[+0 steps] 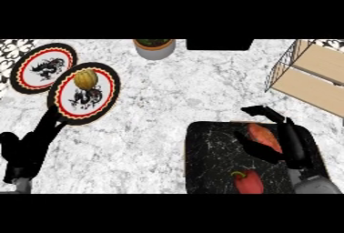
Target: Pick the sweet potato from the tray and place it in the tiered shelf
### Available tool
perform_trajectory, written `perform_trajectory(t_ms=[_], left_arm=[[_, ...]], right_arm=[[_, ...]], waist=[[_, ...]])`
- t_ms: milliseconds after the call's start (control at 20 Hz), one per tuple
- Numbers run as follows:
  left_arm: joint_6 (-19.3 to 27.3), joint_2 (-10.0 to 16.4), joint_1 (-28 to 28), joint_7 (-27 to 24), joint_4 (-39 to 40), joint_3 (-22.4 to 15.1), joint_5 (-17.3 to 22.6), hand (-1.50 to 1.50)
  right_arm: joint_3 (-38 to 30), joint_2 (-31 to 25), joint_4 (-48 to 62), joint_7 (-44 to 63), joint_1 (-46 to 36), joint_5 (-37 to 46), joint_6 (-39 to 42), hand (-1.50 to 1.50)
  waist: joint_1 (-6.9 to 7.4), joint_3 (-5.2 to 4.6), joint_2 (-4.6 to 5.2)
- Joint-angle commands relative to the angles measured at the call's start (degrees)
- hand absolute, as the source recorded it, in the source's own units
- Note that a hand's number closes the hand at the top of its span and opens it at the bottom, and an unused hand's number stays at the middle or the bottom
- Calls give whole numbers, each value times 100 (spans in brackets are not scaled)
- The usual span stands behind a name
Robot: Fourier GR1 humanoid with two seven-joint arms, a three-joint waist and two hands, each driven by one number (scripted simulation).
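The sweet potato point(263, 136), orange-red and oblong, lies at the far right of the black marbled tray point(211, 154). My right hand point(293, 143) comes in from the lower right and sits over it, open. Its thumb point(254, 149) lies at the potato's near left side and its fingers point(260, 111) stretch past the tray's far edge, so the potato is between them. The tiered shelf point(316, 75), a wire frame with wooden boards, stands at the upper right, just beyond the hand. My left hand point(19, 154) rests open at the lower left.
A red bell pepper point(247, 182) lies on the tray's near part. Two red-rimmed plates stand at the upper left: one bare point(27, 59), the other point(111, 98) bearing a yellowish round vegetable point(85, 79). A grey plant pot point(155, 49) stands at the back.
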Motion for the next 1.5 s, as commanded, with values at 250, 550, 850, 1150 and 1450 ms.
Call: perform_trajectory(t_ms=[250,550,850,1150,1450], left_arm=[[-125,-42,-75,36,198,313,66,0],[-349,63,130,-162,177,415,131,0],[-228,-60,71,-153,183,288,-52,0],[-248,-153,70,-52,-10,259,-122,0],[-639,-41,-164,10,254,711,24,0]], right_arm=[[615,-616,-1725,1849,632,1794,-312,-150],[563,-1768,-2415,3606,468,2690,832,-150],[1098,-2484,-2371,4384,-30,2630,2817,-150],[1553,-1925,-2078,5112,-861,2883,4006,-150],[1222,-1506,-1652,4799,-806,3312,4462,-150]], waist=[[-166,-21,-31],[-122,-35,-45],[50,-28,15],[57,-6,16],[-24,-2,9]])
